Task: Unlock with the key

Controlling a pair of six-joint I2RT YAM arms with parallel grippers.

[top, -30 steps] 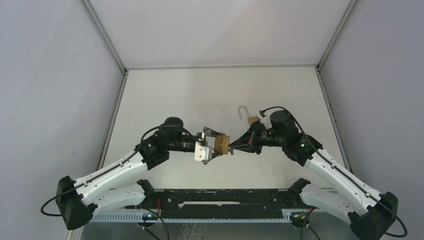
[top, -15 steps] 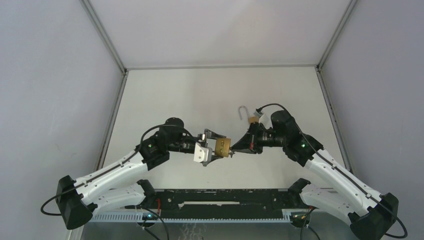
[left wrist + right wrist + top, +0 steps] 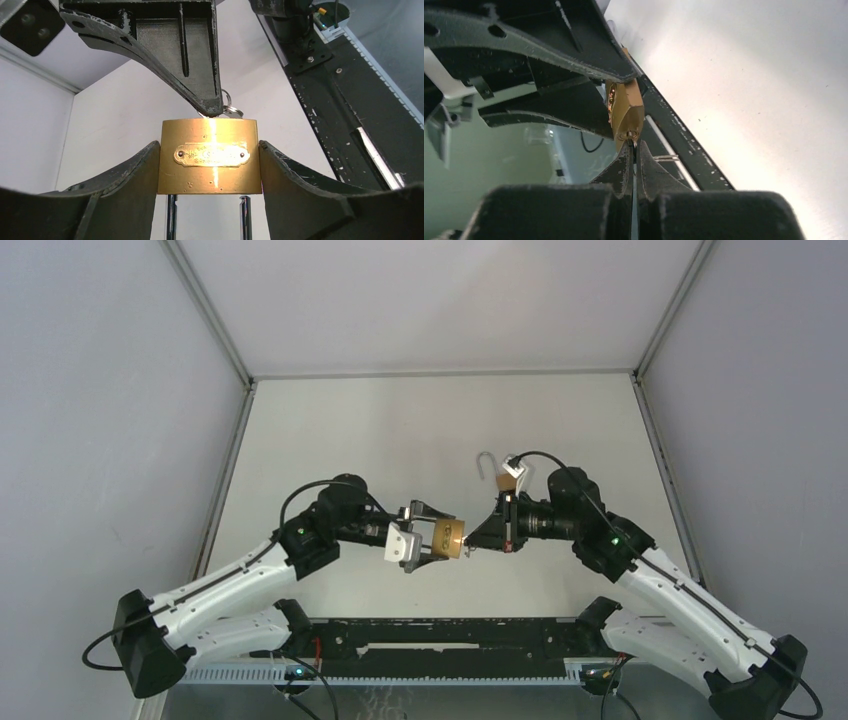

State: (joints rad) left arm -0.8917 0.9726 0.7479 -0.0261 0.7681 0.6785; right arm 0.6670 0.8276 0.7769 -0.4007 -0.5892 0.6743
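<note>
A brass padlock hangs above the table, and my left gripper is shut on its two sides. In the left wrist view the padlock sits between my fingers. One leg of its shackle enters the body. The other leg's end stands just clear below it. My right gripper is shut on the key, which meets the keyhole end of the padlock. The key ring shows behind the right finger.
A second small padlock with its shackle swung open lies on the table just behind the right wrist. The black rail carrying both arm bases runs along the near edge. Grey walls close in the table on three sides.
The right wrist has turned and drawn slightly back to the right with the key held. The padlock has levelled and shifted a little toward the near edge. Both grips are unchanged.
</note>
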